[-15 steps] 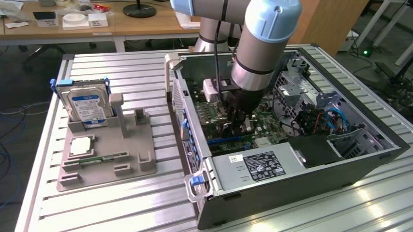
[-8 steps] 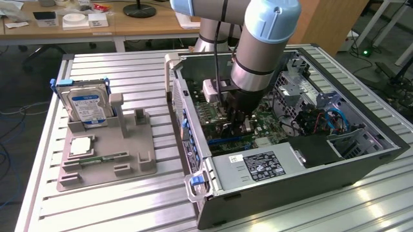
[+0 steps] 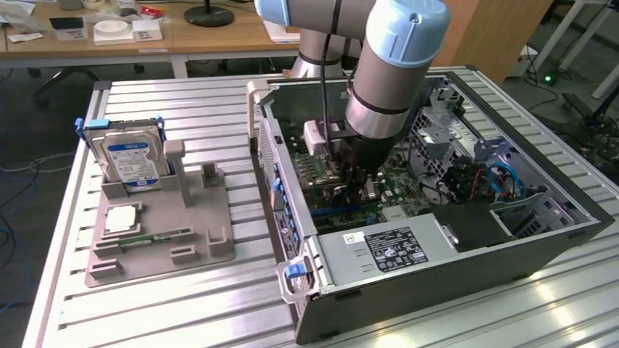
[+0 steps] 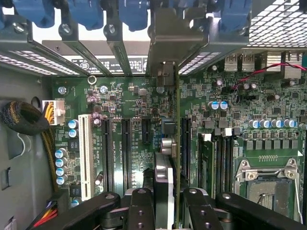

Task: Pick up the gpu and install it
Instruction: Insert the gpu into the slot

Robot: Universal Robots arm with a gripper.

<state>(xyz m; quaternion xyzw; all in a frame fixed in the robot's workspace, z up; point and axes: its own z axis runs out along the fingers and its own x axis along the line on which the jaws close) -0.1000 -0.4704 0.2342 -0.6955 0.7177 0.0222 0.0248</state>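
Jaws: we see them part-closed, gripping the gpu (image 4: 163, 179).
Gpu: edge-on at the motherboard (image 4: 206, 96) slots; seated or not, we cannot tell.
Place: inside the case (image 3: 435, 283).

The hard drive (image 3: 130, 163) is standing in the holder (image 3: 164, 250) at the exterior view's left; the computer case (image 3: 435, 290) is lying at right, with the gpu (image 4: 164, 187) standing edge-on over its motherboard (image 4: 120, 100).

The motherboard (image 4: 144, 103) is green, striped with black slots (image 4: 126, 153) and one white slot (image 4: 86, 158), and the latches (image 4: 81, 12) above it are blue. The gpu (image 4: 165, 179) is green-edged with a dull silver bracket (image 4: 170, 38), and the gripper (image 4: 169, 203) is black. The hard drive (image 3: 130, 159) is silver with a blue-and-white label, the tray (image 3: 208, 250) plain grey, and the table (image 3: 174, 312) ribbed silver.
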